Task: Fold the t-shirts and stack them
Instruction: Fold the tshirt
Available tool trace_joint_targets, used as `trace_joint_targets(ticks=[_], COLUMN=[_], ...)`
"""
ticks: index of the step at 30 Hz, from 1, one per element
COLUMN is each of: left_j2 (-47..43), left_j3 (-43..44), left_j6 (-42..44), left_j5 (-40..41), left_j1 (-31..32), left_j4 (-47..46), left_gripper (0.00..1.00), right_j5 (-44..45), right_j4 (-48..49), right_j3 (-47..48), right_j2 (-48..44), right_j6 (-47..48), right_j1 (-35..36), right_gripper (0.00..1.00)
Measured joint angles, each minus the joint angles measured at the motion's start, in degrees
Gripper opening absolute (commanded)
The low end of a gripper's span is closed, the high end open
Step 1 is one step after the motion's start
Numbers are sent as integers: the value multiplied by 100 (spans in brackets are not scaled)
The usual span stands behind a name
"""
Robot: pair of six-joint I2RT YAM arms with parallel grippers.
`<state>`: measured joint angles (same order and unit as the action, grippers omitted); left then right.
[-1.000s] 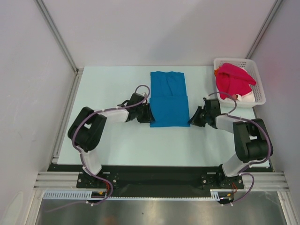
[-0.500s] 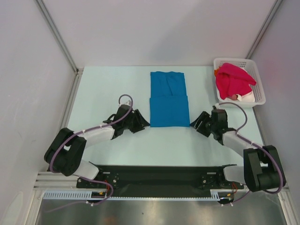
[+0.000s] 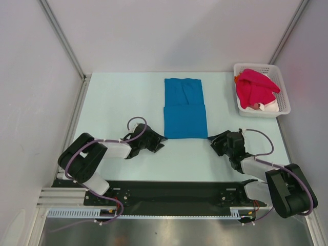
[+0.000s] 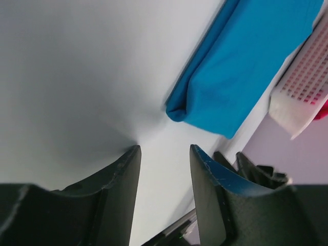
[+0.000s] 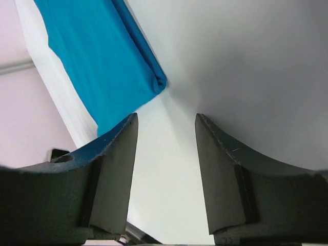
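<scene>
The pale desk spreads out ahead of both arms, closed in by white walls. On it lies the bright blue t-shirt, folded into a long, narrow rectangle. Its long axis runs straight away from the arms. The far half is a little narrower and creased, and the near half is a doubled flap that sits slightly wider. Its near edge runs crosswise just beyond the two tools, which sit at either end of it.

Well off to the right of the right tool and farther back, a white lattice basket stands at the desk's far right corner. A crimson-pink t-shirt is heaped in it, with a bit of white cloth at its near side and a sliver of orange cloth at its far left edge. Nothing lies between either tool and the blue tee.

The left tool sits low over the desk, pointing right and slightly away. Its jaws are moderately apart with only bare desk between them. In its own wrist view the left tool has the tee's rounded near-left corner just ahead, a little to the right, not touching.

The right tool points left and away, equally low and parted about as much, holding nothing. From its wrist camera the right tool has the near-right corner just in front of the gap, clear of both fingers.
</scene>
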<state>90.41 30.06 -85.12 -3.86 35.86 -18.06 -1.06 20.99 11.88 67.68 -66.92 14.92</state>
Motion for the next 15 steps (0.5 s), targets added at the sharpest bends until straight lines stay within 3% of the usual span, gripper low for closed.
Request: trace_joint_targets(ticks=[6, 15], left_j2=[146, 400], left_j3=[190, 361], left_j6=[-721, -1307], left_j5=[328, 380], left_j1=[66, 20], left_j4=[186, 157], left_gripper=[48, 45], right_j5=[815, 1222], right_j4=[-140, 142], right_j3=[177, 387], right_j2=[205, 728], right_j6=[-715, -1285], right_j1=[612, 745], right_gripper=[52, 50])
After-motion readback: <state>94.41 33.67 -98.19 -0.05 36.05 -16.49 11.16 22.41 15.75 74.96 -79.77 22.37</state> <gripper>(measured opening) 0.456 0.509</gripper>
